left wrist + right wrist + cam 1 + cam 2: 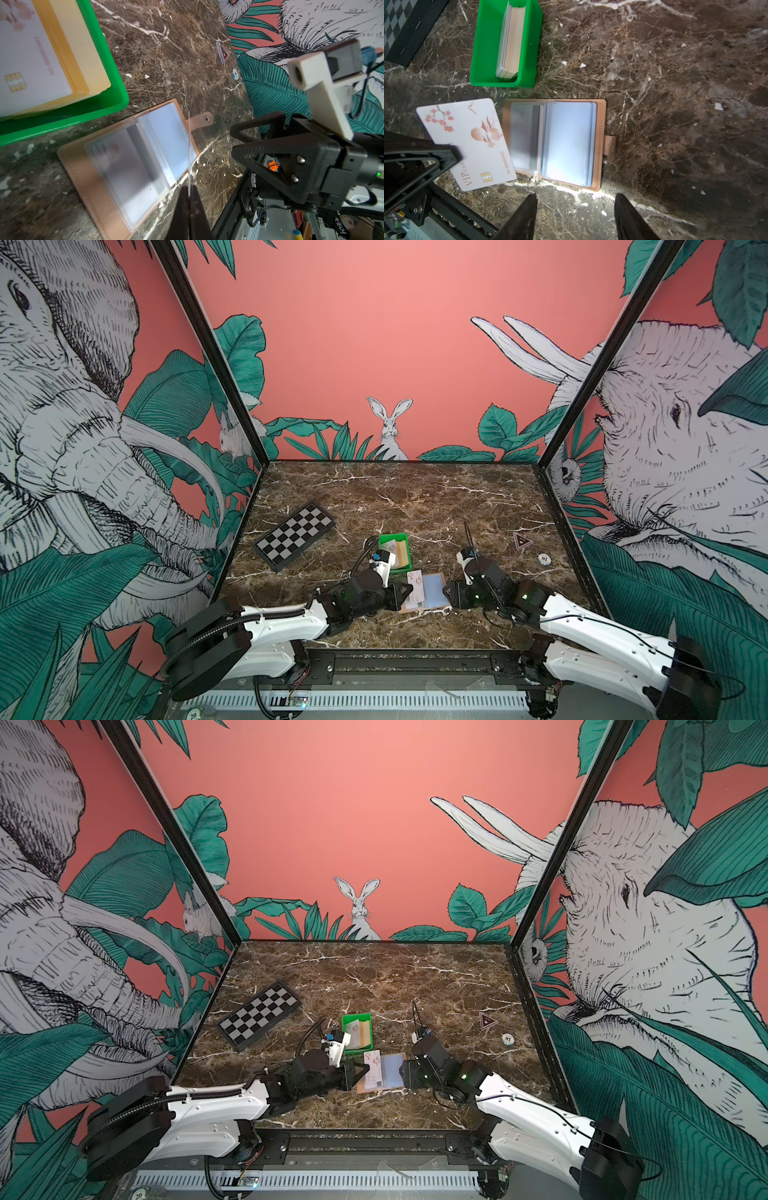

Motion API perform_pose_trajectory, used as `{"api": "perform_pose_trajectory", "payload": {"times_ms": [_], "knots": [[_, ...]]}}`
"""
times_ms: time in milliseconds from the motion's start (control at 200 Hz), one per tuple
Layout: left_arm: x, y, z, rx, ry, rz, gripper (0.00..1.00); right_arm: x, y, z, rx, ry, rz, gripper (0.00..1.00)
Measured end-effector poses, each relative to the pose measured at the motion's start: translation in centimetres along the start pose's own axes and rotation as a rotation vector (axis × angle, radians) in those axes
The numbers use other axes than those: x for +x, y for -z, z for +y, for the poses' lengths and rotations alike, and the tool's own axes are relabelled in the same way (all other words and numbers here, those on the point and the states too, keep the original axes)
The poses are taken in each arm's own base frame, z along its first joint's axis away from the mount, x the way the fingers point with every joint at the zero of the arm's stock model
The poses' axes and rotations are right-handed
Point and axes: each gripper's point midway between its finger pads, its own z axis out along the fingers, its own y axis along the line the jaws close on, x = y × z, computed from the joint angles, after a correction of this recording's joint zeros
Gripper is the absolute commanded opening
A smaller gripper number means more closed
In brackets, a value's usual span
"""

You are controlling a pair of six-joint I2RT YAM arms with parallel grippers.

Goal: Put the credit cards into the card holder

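The tan card holder (434, 593) (600, 145) lies open on the marble near the front edge, its pale blue clear sleeves (566, 141) facing up. My left gripper (405, 593) (189, 188) is shut on one white credit card (473, 135) (372, 1067) printed with blossoms. The card hangs tilted over the holder's left edge and shows edge-on (189, 145) in the left wrist view. My right gripper (449, 593) (575, 197) stands open just right of the holder, with only bare marble between its fingers. More credit cards (395, 554) (510, 41) stand stacked in a green tray.
The green tray (392, 536) (485, 52) sits just behind the holder. A black-and-white checkered board (295, 537) lies at the back left. A small triangular sticker (520, 540) and a round token (543, 558) lie at the right. The table's front rail runs in front of both grippers.
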Motion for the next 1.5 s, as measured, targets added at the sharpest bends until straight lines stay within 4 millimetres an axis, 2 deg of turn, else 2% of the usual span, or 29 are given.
{"api": "perform_pose_trajectory", "payload": {"times_ms": [595, 990, 1265, 1500], "knots": [[-0.2, -0.9, -0.5, -0.013, 0.068, 0.022, 0.0, 0.6, -1.2, -0.3, 0.027, -0.019, 0.049, 0.5], [0.3, -1.4, 0.2, -0.038, 0.099, 0.039, 0.0, 0.2, -2.2, -0.2, 0.029, -0.052, 0.075, 0.49], [0.1, -1.5, 0.9, -0.069, 0.181, 0.021, 0.0, 0.6, -3.1, -0.6, 0.052, -0.053, 0.102, 0.45], [0.8, -1.8, 1.6, -0.094, 0.225, 0.044, 0.0, 1.0, -3.4, -1.3, 0.087, -0.047, 0.117, 0.42]]}}
